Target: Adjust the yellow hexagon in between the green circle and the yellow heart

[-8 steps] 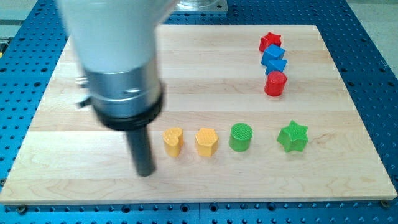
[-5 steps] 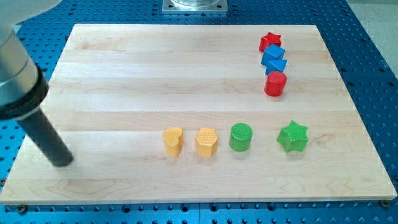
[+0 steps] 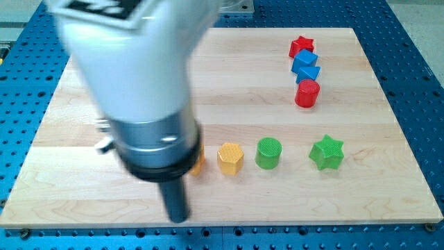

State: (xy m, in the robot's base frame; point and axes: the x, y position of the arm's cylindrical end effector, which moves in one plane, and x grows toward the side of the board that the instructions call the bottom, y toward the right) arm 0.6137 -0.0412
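1. the wooden board [image 3: 104, 42] lies under my tip [image 3: 179, 219], which sits near the view's bottom edge; no jaws on this rod, so nothing clenched or released.
2. green star [image 3: 326, 153] is far to the view's right of my tip.
3. green circle [image 3: 268, 152] stands nearer.
4. yellow hexagon [image 3: 229, 158] is up-right of my tip, between the circle and the heart.
5. yellow heart [image 3: 198, 164] is mostly hidden behind my arm.

the arm leans in from the view's top left, blurred. my tip [image 3: 179, 218] points down, rod nearly upright.
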